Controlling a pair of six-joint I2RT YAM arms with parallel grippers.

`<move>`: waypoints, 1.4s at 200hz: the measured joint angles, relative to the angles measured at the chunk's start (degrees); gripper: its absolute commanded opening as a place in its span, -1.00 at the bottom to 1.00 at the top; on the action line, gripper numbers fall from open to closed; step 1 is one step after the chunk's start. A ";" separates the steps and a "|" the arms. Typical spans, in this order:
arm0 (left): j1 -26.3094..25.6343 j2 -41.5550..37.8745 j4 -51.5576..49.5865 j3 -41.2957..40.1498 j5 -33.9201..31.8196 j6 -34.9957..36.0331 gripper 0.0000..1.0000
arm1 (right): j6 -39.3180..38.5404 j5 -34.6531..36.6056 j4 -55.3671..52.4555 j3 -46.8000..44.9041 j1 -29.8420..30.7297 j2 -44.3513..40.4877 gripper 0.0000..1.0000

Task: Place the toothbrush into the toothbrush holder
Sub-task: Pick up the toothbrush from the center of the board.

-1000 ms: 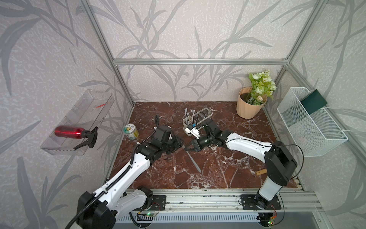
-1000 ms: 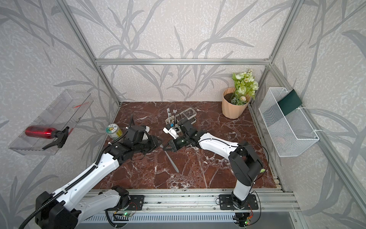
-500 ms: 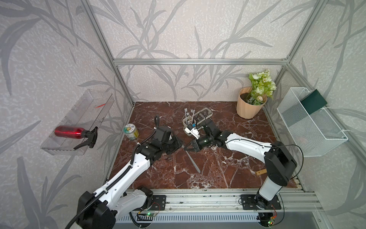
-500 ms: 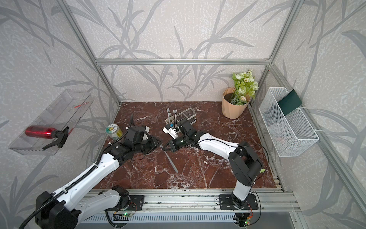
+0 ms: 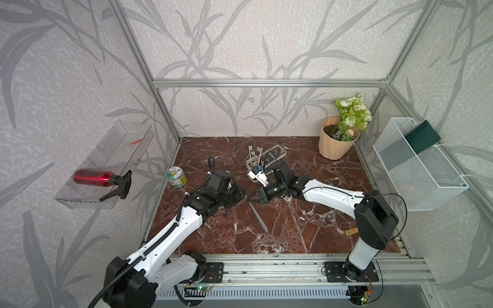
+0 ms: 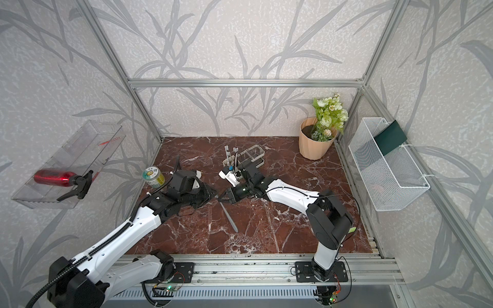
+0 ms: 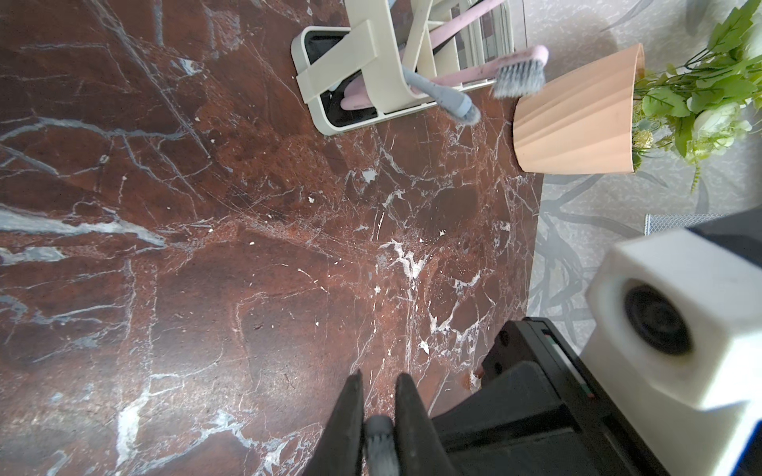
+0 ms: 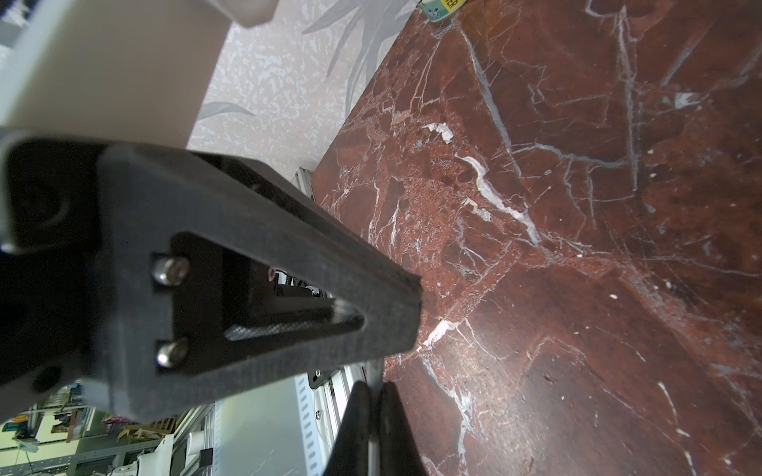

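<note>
A grey toothbrush [image 5: 257, 216] [image 6: 229, 217] slants over the marble floor at mid-table, its head end up between both grippers. My left gripper [image 5: 244, 196] [image 7: 377, 377] is shut on the bristle head [image 7: 379, 437], which sits between its black fingers. Facing it from the right, my right gripper [image 5: 253, 198] [image 8: 373, 385] is shut on the thin grey handle [image 8: 374, 371]. The toothbrush holder [image 5: 266, 157] [image 6: 244, 156] [image 7: 358, 82], a white-framed caddy, stands just behind the right arm with pink and grey brushes standing in it.
A small can [image 5: 176, 177] stands at the left wall. A peach flower pot [image 5: 334, 144] fills the back right corner, a white mesh basket [image 5: 416, 165] hangs on the right wall, and a red spray bottle [image 5: 93, 178] lies on a clear left-wall shelf.
The left gripper's fingers have closed in on the toothbrush's head. The right gripper has kept its hold, and both arms have barely shifted.
</note>
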 measured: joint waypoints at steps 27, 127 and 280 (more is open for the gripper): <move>0.00 0.00 0.48 -0.44 -0.24 -0.07 -0.73 | 0.48 0.04 0.15 0.00 0.00 0.20 -1.00; 0.02 0.11 2.25 -1.16 -0.70 -0.81 -0.85 | 2.01 0.26 1.03 0.00 0.15 0.50 -1.00; -0.04 0.00 -2.08 -0.68 -3.52 3.48 -1.00 | -1.22 2.69 0.52 0.00 0.17 0.59 -0.41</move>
